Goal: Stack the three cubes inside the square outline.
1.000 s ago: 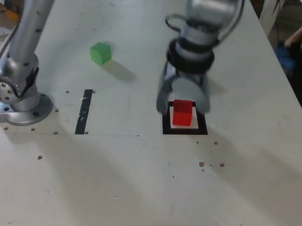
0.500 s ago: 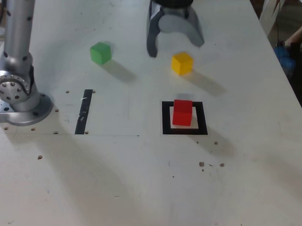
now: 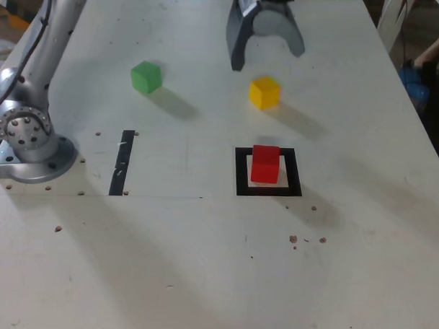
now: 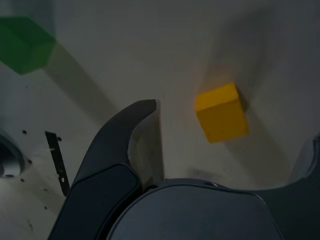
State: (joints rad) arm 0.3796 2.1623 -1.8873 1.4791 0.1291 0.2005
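- Exterior view: the end effector [image 3: 265, 45] hangs above the far part of the desk [image 3: 201, 265], its two curved fingers spread wide and nothing between them.
- The yellow cube [image 3: 264, 92] sits just in front of and below the end effector, apart from it. The green cube [image 3: 146, 76] is well off toward the exterior view's left of it.
- The red cube [image 3: 265, 164] stands inside the square outline [image 3: 241, 172], nearer the camera than the end effector, with nothing on top of it yet.
- The nearest thing to a container here is that outline, and it holds the red cube alone; the cube looks close to the frame's far edge.
- Wrist view: the yellow cube [image 4: 221, 112] lies ahead between the open fingers [image 4: 125, 135], turned at an angle to them; the green cube [image 4: 25, 44] is far off to one side.
- My worry: with the cube skewed, closing fingers could catch its corners, twist it or push it away.
- A tilted hold might then land it crooked on the red cube, knocking that out of the frame or toppling the stack.
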